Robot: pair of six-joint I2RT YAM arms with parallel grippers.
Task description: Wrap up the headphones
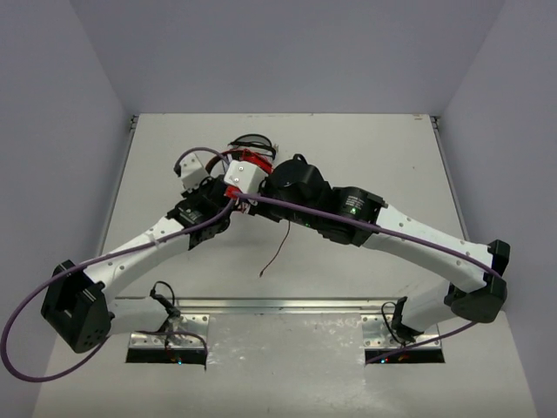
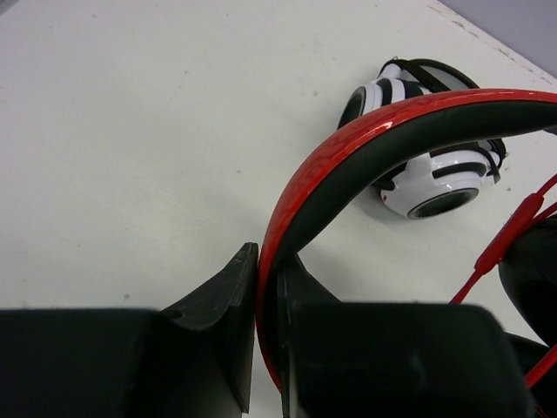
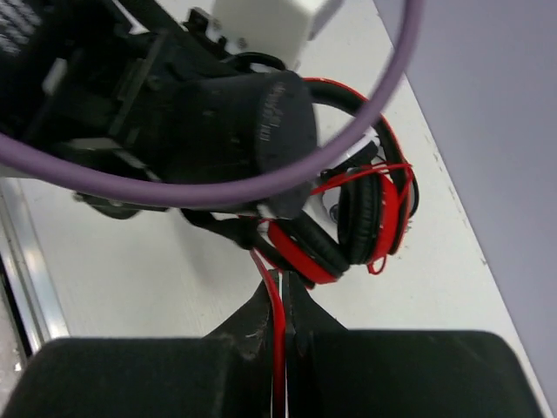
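Observation:
The red headphones (image 3: 365, 218) hang in the air over the table's far middle, mostly hidden under the arms in the top view (image 1: 253, 162). My left gripper (image 2: 268, 287) is shut on their red-and-black headband (image 2: 365, 139). My right gripper (image 3: 280, 292) is shut on the thin red cord (image 3: 277, 331), which runs up to the ear cups and loops around them. The cord's loose end (image 1: 277, 252) trails down toward the near side of the table.
White-and-black headphones (image 2: 426, 174) lie on the table just beyond the red headband, also showing in the top view (image 1: 252, 141). Purple cables (image 1: 392, 231) arc over both arms. A metal rail (image 1: 287, 306) runs along the near edge.

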